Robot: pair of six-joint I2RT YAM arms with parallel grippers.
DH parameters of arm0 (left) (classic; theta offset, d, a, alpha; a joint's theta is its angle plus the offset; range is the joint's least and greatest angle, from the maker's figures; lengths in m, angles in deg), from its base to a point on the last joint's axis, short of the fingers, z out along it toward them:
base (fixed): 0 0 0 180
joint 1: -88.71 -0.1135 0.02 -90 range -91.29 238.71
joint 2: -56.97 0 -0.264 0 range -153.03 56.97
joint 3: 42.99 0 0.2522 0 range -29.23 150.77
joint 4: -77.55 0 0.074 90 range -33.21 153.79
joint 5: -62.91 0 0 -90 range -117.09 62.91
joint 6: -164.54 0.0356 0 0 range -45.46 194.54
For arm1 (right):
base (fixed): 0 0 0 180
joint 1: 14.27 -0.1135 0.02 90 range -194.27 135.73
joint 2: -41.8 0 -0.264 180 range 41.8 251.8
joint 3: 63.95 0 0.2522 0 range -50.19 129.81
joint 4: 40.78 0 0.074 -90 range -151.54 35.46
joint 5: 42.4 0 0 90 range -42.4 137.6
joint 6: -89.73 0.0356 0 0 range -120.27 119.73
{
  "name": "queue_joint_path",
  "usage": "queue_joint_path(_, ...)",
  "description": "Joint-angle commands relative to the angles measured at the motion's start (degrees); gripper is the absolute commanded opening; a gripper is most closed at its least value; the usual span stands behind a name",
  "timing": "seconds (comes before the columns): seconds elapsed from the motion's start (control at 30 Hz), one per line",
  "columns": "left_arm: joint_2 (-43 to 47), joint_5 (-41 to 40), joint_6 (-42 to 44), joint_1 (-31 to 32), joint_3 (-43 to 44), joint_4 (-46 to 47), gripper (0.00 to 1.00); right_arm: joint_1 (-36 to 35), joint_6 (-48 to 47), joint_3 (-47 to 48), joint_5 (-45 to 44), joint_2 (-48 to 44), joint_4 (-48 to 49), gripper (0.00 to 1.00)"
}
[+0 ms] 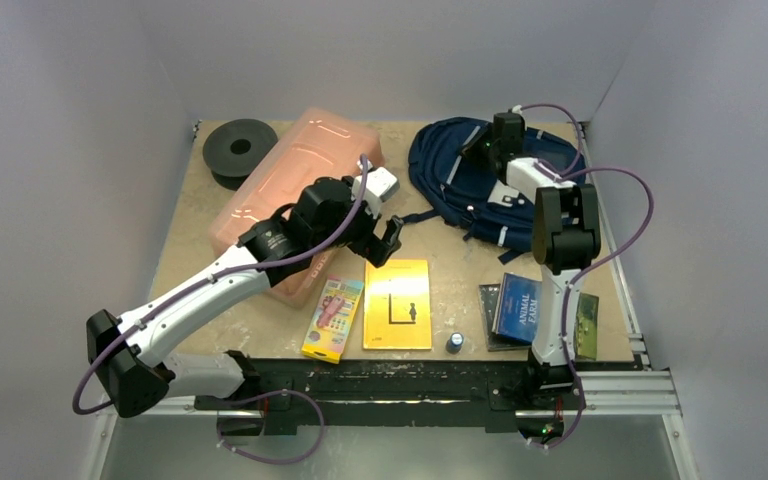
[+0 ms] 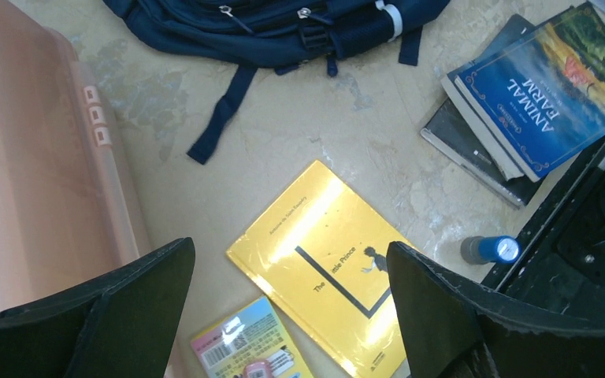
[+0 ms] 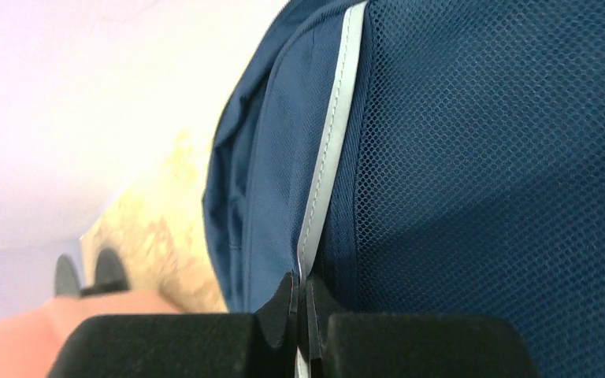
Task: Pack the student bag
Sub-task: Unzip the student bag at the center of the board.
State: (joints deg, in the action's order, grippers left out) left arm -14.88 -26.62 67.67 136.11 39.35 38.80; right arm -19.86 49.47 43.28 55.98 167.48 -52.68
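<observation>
**A:** From above, how do the arms stand?

**B:** The left arm (image 1: pixel 210 285) swings out left to a raised elbow, then reaches high and diagonally toward the table's middle. The left gripper (image 1: pixel 388 240) hangs just past the far edge of the yellow book (image 1: pixel 398 303), beside the pink box (image 1: pixel 290 185). The right arm (image 1: pixel 565 230) rises from its base, bends at a high elbow and reaches back to the far right corner. There the right gripper (image 1: pixel 482 148) sits on the student bag (image 1: pixel 455 175), which lies flat.

**A:** Anything else on the table?

**B:** A black spool (image 1: pixel 239 148) is at the far left. A colourful packet (image 1: pixel 333 318) lies just left of the yellow book. Near the front edge there is a small blue-capped bottle (image 1: pixel 455 343) and a stack topped by the Animal Farm book (image 1: pixel 517 305).

**A:** And the left wrist view?

**B:** The left gripper (image 2: pixel 287 248) is spread wide, holding nothing, and looks down over the yellow book (image 2: pixel 323 268). The pink box (image 2: pixel 31 157) fills the left side. The student bag (image 2: pixel 283 27) lies along the top, with one dark strap (image 2: pixel 220 114) trailing onto the table. The Animal Farm book (image 2: pixel 551 87) and the bottle (image 2: pixel 490 250) are on the right, and the packet (image 2: pixel 248 346) is at the bottom.

**A:** The right wrist?

**B:** The right gripper (image 3: pixel 301 295) has its tips pressed together, pinching the light grey stripe (image 3: pixel 327 157) of the student bag (image 3: pixel 480 197). Navy mesh fills most of the view.
</observation>
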Motion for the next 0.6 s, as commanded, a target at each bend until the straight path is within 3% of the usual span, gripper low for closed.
queue_joint_path(0.0, -4.5, -4.0, -11.0, 0.2, 5.6, 2.4, 0.92, 1.0, 3.2, -4.5, 9.9, -12.2, -1.5, 0.00)
queue_joint_path(0.17, -15.7, -4.5, -21.7, 0.2, 11.3, 6.2, 0.87, 2.7, 1.6, -5.5, 14.2, -17.7, -8.5, 0.00)
queue_joint_path(0.27, -23.3, -4.5, -25.1, 0.4, 16.5, 7.9, 0.78, 3.9, 1.2, -7.2, 15.6, -20.5, -11.7, 0.00)
queue_joint_path(0.43, -33.3, -10.7, -22.2, 2.3, 23.7, 12.0, 0.60, 5.4, 3.5, -13.2, 18.0, -24.0, -9.2, 0.00)
queue_joint_path(0.57, -39.0, -20.0, -19.0, 5.9, 28.8, 13.5, 0.54, 5.4, 4.4, -13.9, 19.4, -24.7, -9.7, 0.00)
